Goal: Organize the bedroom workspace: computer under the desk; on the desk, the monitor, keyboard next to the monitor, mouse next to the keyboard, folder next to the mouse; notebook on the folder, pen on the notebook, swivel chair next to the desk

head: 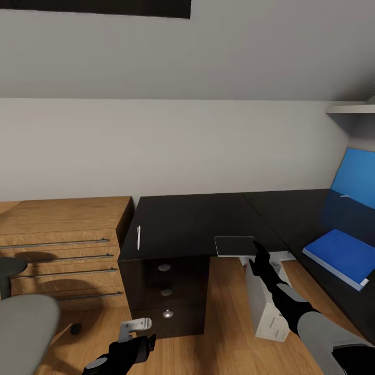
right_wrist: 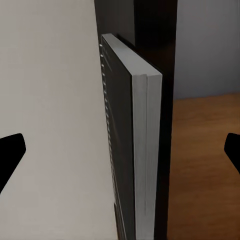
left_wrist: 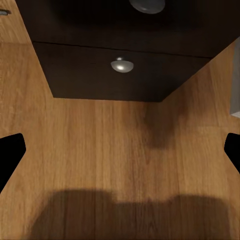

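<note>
Reaching right gripper toward notebook — jaws apart.

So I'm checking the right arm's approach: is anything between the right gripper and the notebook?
No. In the head view the right gripper is right at the notebook on the desk edge; in the right wrist view its fingertips straddle the notebook, with nothing between.

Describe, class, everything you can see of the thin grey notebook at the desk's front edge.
The thin, flat grey rectangular notebook has a faint sheen and lies flat on the glossy black desk top, its front overhanging the edge slightly. The right wrist view shows pale stacked page edges and a row of small binding holes. The right gripper is open just in front of it; contact cannot be confirmed.
</note>
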You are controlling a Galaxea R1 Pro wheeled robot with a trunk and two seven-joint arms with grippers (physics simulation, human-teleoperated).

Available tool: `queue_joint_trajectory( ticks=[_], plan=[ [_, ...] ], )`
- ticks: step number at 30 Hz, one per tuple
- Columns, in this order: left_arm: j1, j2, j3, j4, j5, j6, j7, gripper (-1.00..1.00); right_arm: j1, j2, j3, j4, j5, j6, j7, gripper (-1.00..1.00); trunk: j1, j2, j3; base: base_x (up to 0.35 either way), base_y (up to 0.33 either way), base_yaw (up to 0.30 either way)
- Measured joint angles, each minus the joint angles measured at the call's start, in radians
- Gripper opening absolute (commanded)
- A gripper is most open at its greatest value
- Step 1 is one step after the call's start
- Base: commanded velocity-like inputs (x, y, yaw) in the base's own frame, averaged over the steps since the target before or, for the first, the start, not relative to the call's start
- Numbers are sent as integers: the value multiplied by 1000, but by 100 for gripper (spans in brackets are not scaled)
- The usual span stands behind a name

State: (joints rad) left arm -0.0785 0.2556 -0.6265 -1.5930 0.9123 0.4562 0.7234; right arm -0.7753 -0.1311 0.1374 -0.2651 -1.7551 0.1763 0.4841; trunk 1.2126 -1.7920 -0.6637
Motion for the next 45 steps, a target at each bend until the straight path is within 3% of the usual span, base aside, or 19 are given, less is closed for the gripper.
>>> queue_joint_trajectory(
  ticks=[16,17,37,45],
  plan=[
    [0,0,1,0,0,0,0,100,0,0,1,0,0,0,0,100,0,0,0,0,0,0],
    [0,0,0,0,0,0,0,100,0,0,1,0,0,0,0,-100,0,0,0,0,0,0],
    [0,0,0,0,1,2,0,100,0,0,2,-3,1,0,1,-100,0,0,0,0,0,0],
    [0,0,2,1,0,1,0,100,0,0,1,-5,6,-3,-5,-100,-31,56,25,0,0,0]
  ],
)
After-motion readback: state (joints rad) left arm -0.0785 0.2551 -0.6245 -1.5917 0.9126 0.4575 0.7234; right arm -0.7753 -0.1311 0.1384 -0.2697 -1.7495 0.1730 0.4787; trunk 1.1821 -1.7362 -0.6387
